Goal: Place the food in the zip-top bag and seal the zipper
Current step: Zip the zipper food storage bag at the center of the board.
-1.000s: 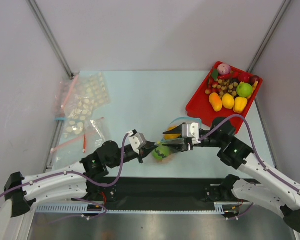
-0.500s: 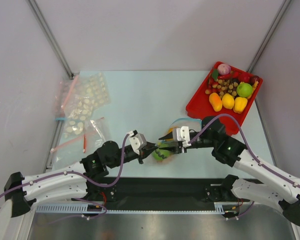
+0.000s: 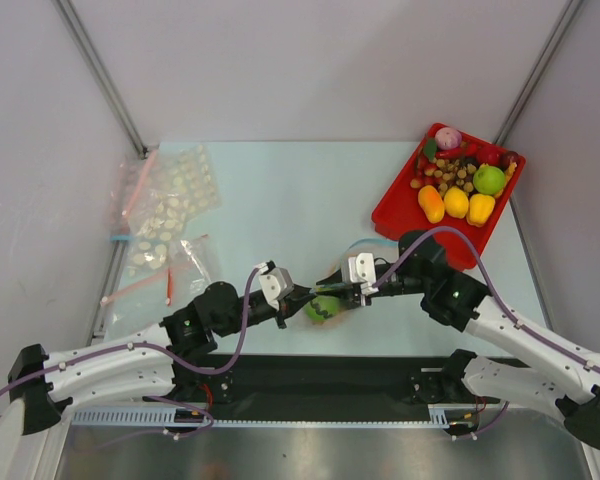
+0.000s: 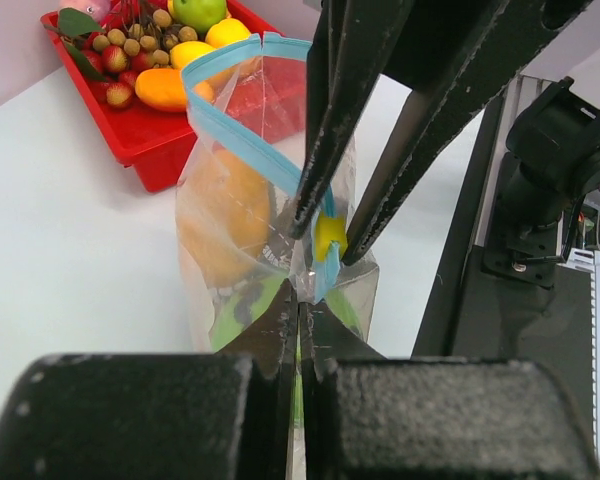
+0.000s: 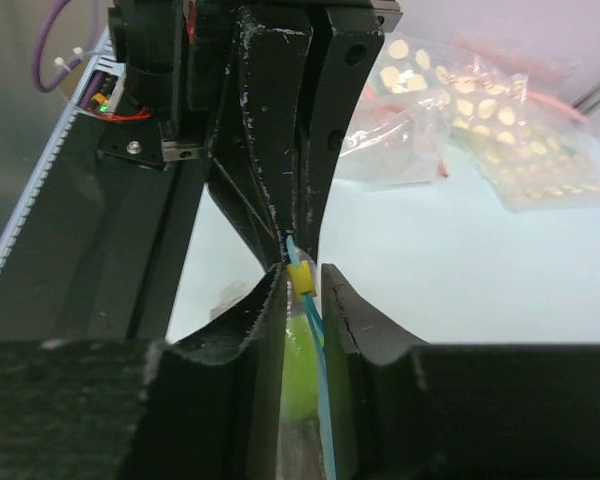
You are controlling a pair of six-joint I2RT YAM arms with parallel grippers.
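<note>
Near the table's front edge, between the two arms, the zip-top bag [image 4: 242,235] stands upright with its mouth end toward the red tray [image 3: 392,216]. Inside it the orange pineapple [image 4: 226,214] sits above the green round fruit [image 4: 242,306]; from overhead only the green fruit shows clearly through the plastic. The zipper [image 4: 223,122] runs as a light-blue strip along the top edge, still gaping at the far end. The left gripper [image 4: 298,312] is pressed together on the bag's near corner, just below the strip. The right gripper [image 5: 302,276] comes in from the opposite side, its fingers drawn in narrow on either side of the yellow slider [image 5: 300,274], pinching it close to the left fingertips. The tray at the right rear holds loose toy fruits: a green apple, yellow and orange pieces, small brown and red ones. Clear bags with pink strips [image 3: 166,206] lie at the left of the table [image 3: 280,190], filled with pale round pieces. Compared with a second ago, the right gripper has slid leftward along the zipper toward the left gripper, which has kept its place.
</note>
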